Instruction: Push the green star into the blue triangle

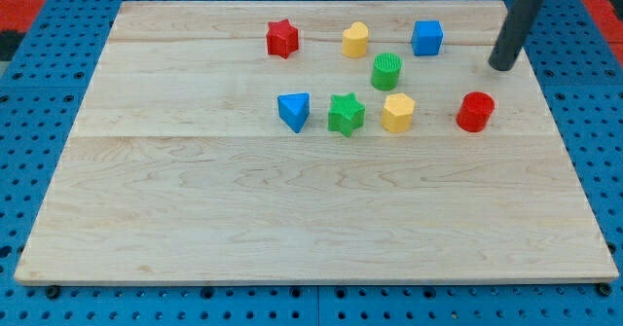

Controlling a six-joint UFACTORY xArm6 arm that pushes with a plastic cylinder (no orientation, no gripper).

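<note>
The green star (pixel 346 114) lies near the board's middle, just to the right of the blue triangle (pixel 294 110), with a small gap between them. My tip (pixel 501 67) is at the view's upper right, far to the right of both blocks and above the red cylinder (pixel 475 111). It touches no block.
A yellow hexagon (pixel 397 113) sits just right of the green star. A green cylinder (pixel 386 71), a yellow block (pixel 355 40), a blue cube (pixel 426 37) and a red star (pixel 282 38) lie toward the view's top. The wooden board (pixel 195 229) rests on a blue pegboard.
</note>
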